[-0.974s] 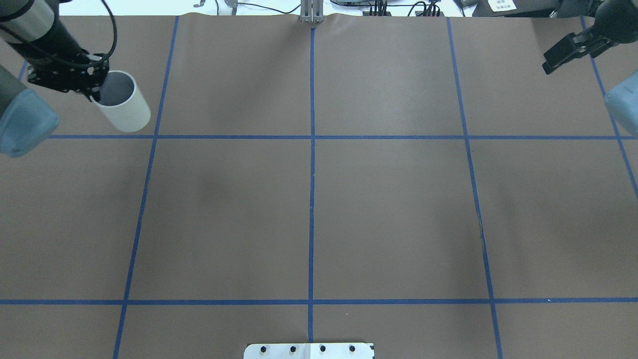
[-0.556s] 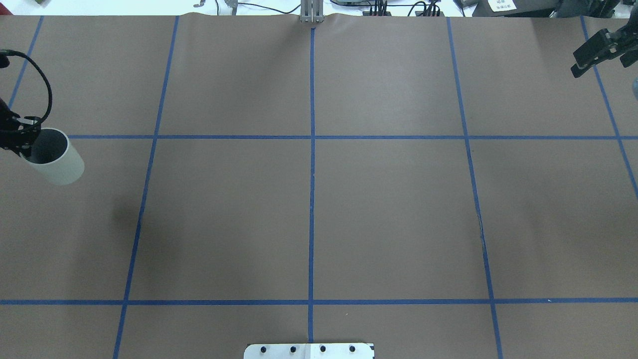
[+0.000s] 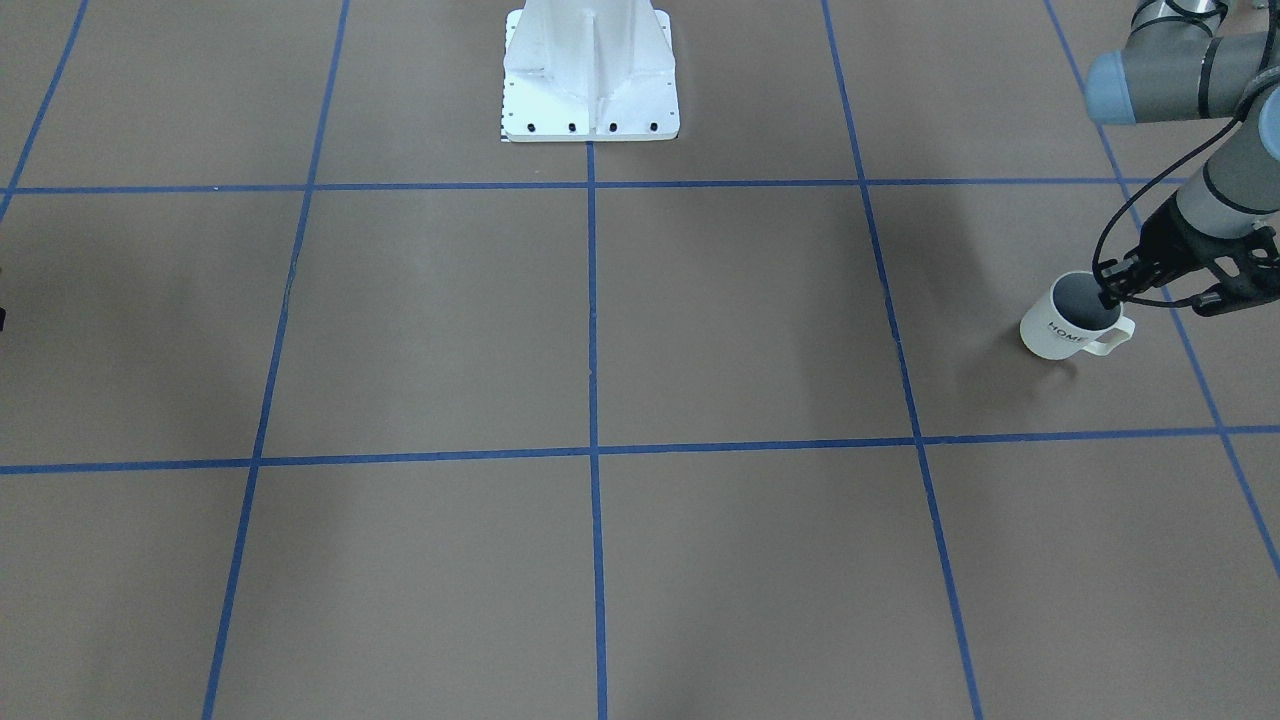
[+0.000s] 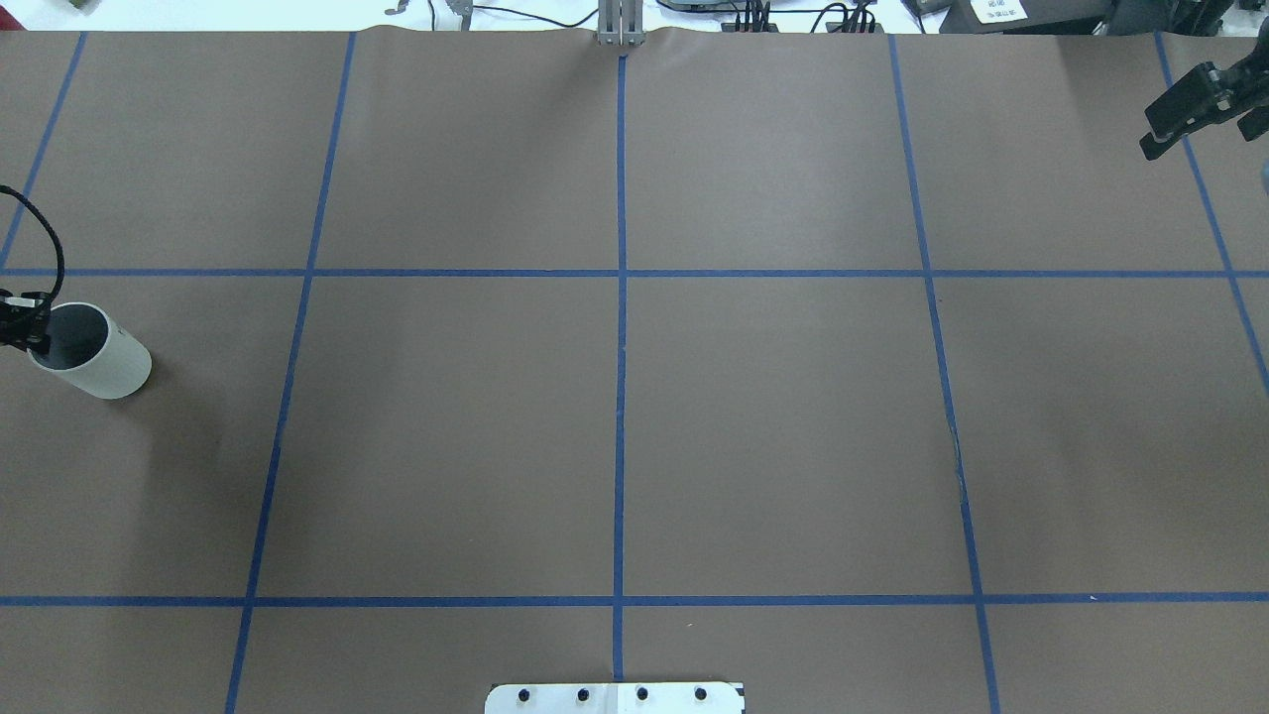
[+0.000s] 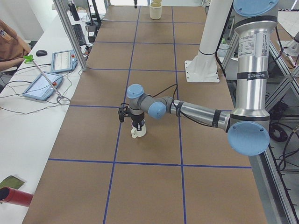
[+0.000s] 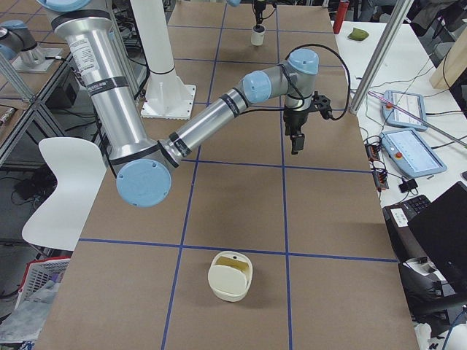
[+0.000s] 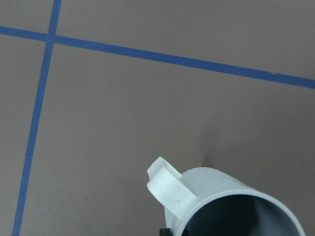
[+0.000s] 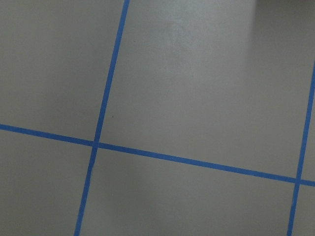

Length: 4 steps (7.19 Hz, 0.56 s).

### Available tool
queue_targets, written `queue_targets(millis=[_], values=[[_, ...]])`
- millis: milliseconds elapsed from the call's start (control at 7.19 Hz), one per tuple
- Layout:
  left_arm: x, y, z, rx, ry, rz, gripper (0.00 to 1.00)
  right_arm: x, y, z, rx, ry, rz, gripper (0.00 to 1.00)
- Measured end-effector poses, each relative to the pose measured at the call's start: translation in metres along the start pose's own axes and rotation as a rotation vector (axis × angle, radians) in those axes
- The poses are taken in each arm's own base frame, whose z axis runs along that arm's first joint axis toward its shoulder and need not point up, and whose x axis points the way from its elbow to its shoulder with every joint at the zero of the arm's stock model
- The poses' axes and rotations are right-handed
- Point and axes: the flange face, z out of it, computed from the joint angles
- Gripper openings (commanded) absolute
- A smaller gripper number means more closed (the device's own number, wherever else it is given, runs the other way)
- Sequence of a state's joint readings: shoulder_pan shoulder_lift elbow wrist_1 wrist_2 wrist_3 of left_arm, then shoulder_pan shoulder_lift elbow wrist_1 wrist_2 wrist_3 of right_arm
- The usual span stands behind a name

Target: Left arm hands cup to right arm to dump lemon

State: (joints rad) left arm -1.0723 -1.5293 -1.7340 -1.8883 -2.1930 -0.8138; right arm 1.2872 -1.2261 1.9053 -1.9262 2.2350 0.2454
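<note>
The left arm (image 3: 1215, 200) reaches low over the table (image 4: 773, 416). Its left fingers (image 3: 1112, 293) pinch the rim of the cream-white "HOME" mug (image 3: 1058, 328), one tip dipping into the grey mouth. The mug hangs directly under the fingers, mouth up and slightly tilted. I cannot tell whether its base touches the table. Its squared handle (image 7: 166, 187) juts out just beside the pinching fingers, on the same side of the rim. In the left wrist view, a blue tape line (image 7: 162, 56) crosses the table beyond the mug.

The right arm (image 6: 219, 117) stretches out over the far side of the table, well apart from the mug. The right fingers (image 6: 295, 140) point down above bare brown paper. Whether they are spread or pressed together I cannot tell. A cream oval container (image 6: 231, 275) sits on the table well away from these fingers.
</note>
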Motion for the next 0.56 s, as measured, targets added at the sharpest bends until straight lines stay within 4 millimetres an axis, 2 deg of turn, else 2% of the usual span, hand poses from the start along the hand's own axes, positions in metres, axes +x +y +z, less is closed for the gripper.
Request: queue_targets(millis=[139,556], values=[[0.000,0.002,0.003,-0.020,0.044,0.008,0.99,0.002,0.000,-0.002,0.000,-0.010,0.006,1.00],[0.002,0.009,-0.010,-0.042,0.108,0.031,1.00,0.013,0.000,-0.012,0.004,-0.025,0.037,1.00]])
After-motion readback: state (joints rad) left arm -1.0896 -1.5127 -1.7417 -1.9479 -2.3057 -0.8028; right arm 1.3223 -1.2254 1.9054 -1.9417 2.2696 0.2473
